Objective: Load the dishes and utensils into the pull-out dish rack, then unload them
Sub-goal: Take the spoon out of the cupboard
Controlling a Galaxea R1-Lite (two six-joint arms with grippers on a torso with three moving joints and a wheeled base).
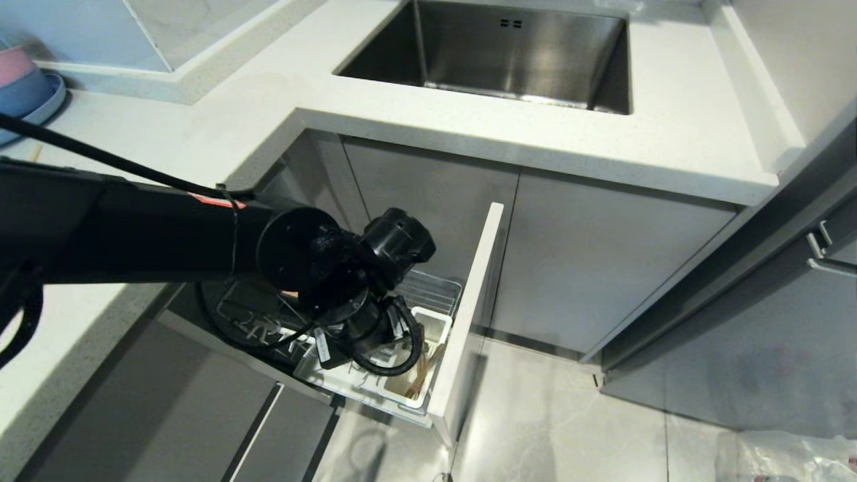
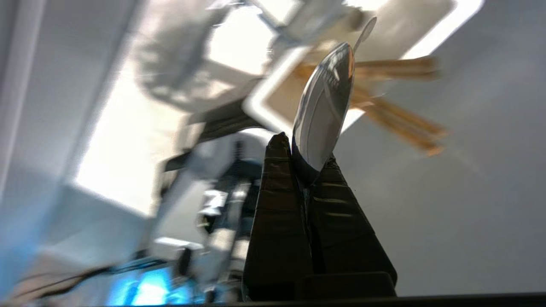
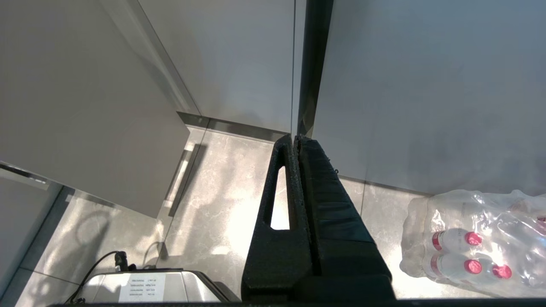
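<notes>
Left gripper point(image 2: 305, 153) is over the front end of the pull-out dish rack point(image 1: 469, 294), fingers pinched on the bowl end of the spoon point(image 2: 323, 108); its long axis runs straight out from the fingertips, handle end toward the utensil cup point(image 1: 428, 321), where the chopsticks point(image 1: 422, 378) lie. Whether the handle is inside the cup or just clear of it cannot be told. Right gripper point(image 3: 296, 140) is parked low by the cabinet doors, fingers pressed together and empty, so the left arm is nearer.
</notes>
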